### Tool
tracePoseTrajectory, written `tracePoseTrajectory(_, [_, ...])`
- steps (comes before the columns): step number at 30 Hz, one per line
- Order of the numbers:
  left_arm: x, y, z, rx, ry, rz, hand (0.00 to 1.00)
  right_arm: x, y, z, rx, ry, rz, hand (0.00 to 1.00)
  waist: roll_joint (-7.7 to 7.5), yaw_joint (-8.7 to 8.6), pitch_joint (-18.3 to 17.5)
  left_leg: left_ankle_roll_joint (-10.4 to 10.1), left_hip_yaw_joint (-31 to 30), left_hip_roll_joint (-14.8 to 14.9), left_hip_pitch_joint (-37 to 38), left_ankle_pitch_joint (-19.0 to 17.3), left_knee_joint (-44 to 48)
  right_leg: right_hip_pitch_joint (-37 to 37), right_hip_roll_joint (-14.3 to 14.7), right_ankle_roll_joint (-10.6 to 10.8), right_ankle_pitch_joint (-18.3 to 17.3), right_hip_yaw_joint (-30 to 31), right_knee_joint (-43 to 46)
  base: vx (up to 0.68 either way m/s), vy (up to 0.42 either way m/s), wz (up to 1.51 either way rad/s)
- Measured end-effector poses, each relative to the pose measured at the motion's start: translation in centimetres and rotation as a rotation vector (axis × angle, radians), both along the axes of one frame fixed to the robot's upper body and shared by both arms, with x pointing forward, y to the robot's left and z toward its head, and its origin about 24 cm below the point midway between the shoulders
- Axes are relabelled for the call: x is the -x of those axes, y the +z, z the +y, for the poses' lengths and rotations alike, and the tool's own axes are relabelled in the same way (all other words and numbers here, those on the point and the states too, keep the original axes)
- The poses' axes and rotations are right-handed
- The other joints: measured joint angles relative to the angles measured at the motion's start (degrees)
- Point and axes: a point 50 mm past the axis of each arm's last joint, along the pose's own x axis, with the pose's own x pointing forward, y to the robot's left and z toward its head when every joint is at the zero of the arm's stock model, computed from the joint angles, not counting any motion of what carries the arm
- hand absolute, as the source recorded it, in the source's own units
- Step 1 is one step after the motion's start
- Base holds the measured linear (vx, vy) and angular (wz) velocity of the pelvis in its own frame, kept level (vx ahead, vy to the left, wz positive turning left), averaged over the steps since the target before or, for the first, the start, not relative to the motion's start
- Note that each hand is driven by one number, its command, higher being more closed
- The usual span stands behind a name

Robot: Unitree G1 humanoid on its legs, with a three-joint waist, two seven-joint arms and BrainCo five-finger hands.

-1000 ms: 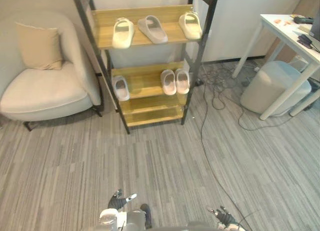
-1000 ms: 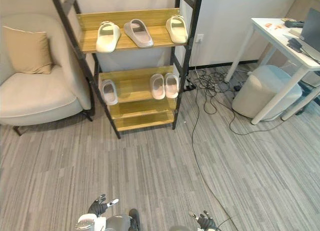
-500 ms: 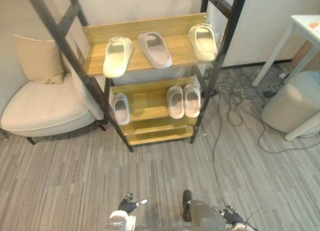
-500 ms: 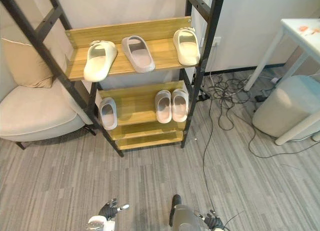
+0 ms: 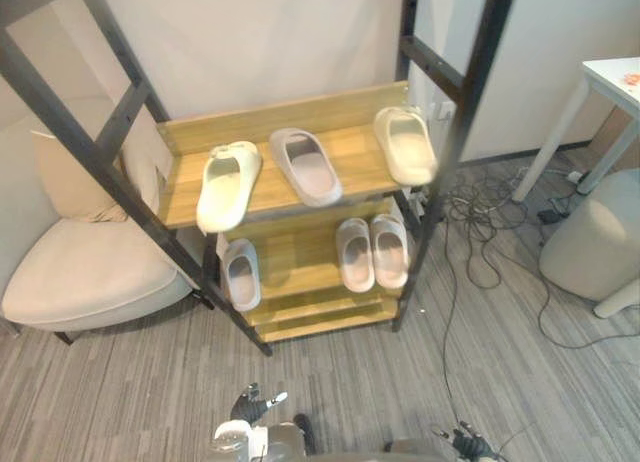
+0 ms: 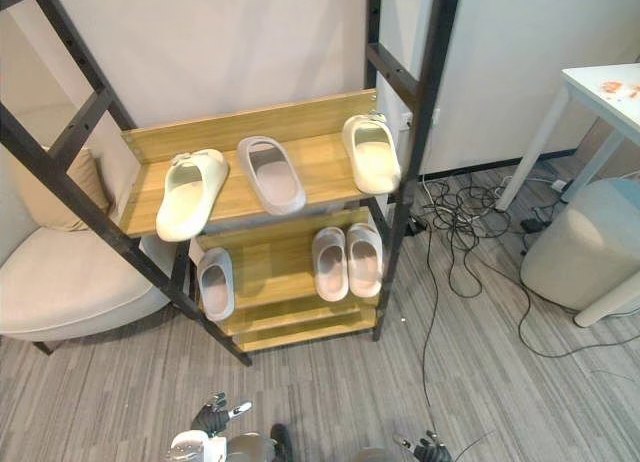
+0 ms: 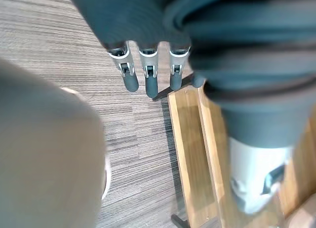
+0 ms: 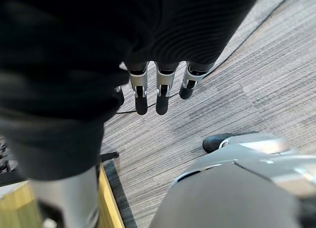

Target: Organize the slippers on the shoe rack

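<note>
The shoe rack (image 5: 358, 158) has a black frame and wooden shelves. On its upper shelf lie a cream slipper (image 5: 228, 185) at the left, a grey-pink slipper (image 5: 305, 166) in the middle and another cream slipper (image 5: 405, 145) at the right edge. The lower shelf (image 5: 300, 267) carries a single pale slipper (image 5: 240, 273) on the left and a pair (image 5: 372, 253) side by side on the right. My left hand (image 5: 250, 407) and right hand (image 5: 468, 444) hang low near the floor, well short of the rack. Both are open and hold nothing, with straight fingers (image 7: 145, 77) (image 8: 157, 92).
A beige armchair (image 5: 90, 277) with a cushion (image 5: 70, 182) stands left of the rack. To the right are a white table (image 5: 610, 82), a grey pouf (image 5: 595, 247) and loose cables (image 5: 480, 212) on the striped floor.
The camera has moved closer to the rack, so it looms larger and the armchair and table slide toward the edges. Slippers lie as before. Both hands stay low and open.
</note>
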Motion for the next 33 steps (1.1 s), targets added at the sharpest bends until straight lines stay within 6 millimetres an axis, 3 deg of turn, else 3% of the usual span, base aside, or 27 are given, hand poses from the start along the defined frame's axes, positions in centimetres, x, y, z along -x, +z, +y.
tracePoseTrajectory(4, [0.1, 0.0, 0.1, -0.004, -0.007, 0.006, 0.0, -0.2, 0.0, 0.0, 0.003, 0.011, -0.003, 0.0, -0.04, 0.39, 0.0, 0.8, 1.3, -1.7, 4.1, -2.9, -1.0, 0.6, -2.1, 1.2, -2.5, 1.0, 5.3, 0.17, 0.114, -0.14])
tracePoseTrajectory(6, [0.4, -0.2, -0.4, -0.002, -0.048, 0.025, 0.0, -0.8, 0.2, -0.1, 0.016, 0.051, -0.012, 0.0, 0.28, 0.06, -0.2, 0.7, 1.3, -2.2, 6.1, -3.5, -3.4, -4.4, -2.9, 2.5, -4.1, 1.8, 16.9, 0.07, 0.079, -0.19])
tracePoseTrajectory(8, [0.4, -0.3, -0.7, -0.007, -0.085, 0.03, 0.0, -0.6, 0.2, -0.2, 0.018, 0.052, -0.009, 0.0, 0.53, -0.68, -1.0, 0.9, 0.5, -2.5, 7.9, -3.4, -5.0, -8.9, -3.6, 1.9, -5.6, 1.7, 26.1, 0.09, 0.06, 0.17])
tracePoseTrajectory(9, [0.5, -0.3, -0.6, -0.013, -0.096, 0.034, 0.0, -0.5, 0.1, 0.0, 0.015, 0.051, -0.005, 0.0, 0.25, -0.83, -1.3, 0.8, -0.1, -2.8, 7.8, -3.3, -4.9, -9.3, -3.7, 1.4, -6.5, 1.7, 25.7, 0.14, 0.018, 0.35])
tracePoseTrajectory(11, [0.4, -0.2, 0.2, -0.037, -0.11, 0.035, 0.0, 0.3, -0.2, 0.8, -0.011, 0.051, 0.017, 0.0, -2.28, -0.83, -1.9, 0.7, -1.5, -4.2, 7.6, -3.2, -4.2, -8.4, -4.1, 0.6, -7.0, 0.6, 20.3, 0.11, -0.061, 0.4])
tracePoseTrajectory(12, [0.3, -0.2, 0.2, -0.038, -0.111, 0.035, 0.0, 0.7, -0.3, 0.8, -0.012, 0.053, 0.032, 0.0, -2.44, -0.82, -2.1, 0.7, -2.6, -4.1, 7.3, -3.2, -4.2, -6.8, -3.8, 0.9, -7.1, 0.0, 17.4, 0.11, -0.124, 0.33])
tracePoseTrajectory(17, [0.5, -0.3, -0.5, -0.019, -0.109, 0.04, 0.0, 1.0, -0.4, 0.3, -0.001, 0.059, 0.052, 0.0, -0.54, -0.77, -2.5, -0.3, -3.2, -3.0, 6.7, -2.4, -5.7, -2.8, -1.9, 0.6, -5.3, -0.5, 8.3, 0.08, -0.099, 0.11])
tracePoseTrajectory(21, [0.9, -0.5, -0.6, -0.02, -0.117, 0.053, 0.0, 1.1, -0.4, 0.4, -0.003, 0.06, 0.054, 0.0, -0.9, -0.74, -2.8, -1.3, -3.4, -2.0, 8.9, -0.7, -9.1, -0.5, 0.0, -0.5, -3.0, -1.1, 4.4, 0.02, -0.065, -0.01])
tracePoseTrajectory(28, [0.8, -0.4, -0.6, -0.021, -0.14, 0.052, 0.0, 1.0, -0.4, 0.6, 0.008, 0.08, 0.046, 0.0, -1.27, -0.73, -2.8, -1.2, -3.5, -1.9, 9.1, 2.9, -13.0, -0.5, 0.8, -0.9, -0.9, -1.2, 1.0, -0.07, -0.039, 0.01])
tracePoseTrajectory(31, [0.7, -0.4, -0.6, -0.023, -0.141, 0.051, 0.0, -0.1, 0.6, 0.7, 0.037, 0.147, -0.041, 0.0, -1.2, -0.78, -2.7, -0.9, -3.5, -2.0, 10.0, 4.9, -15.6, -0.7, 0.8, -0.8, -0.7, -0.9, 1.0, -0.12, -0.011, 0.0])
tracePoseTrajectory(33, [0.6, -0.4, -0.6, -0.024, -0.142, 0.045, 0.0, -2.1, 2.4, 1.2, 0.051, 0.187, -0.187, 0.0, -1.19, -0.83, -2.7, -0.9, -3.2, -1.9, 9.8, 5.2, -16.0, -1.7, 0.9, -0.6, -0.5, 0.0, 1.1, -0.12, 0.002, -0.14])
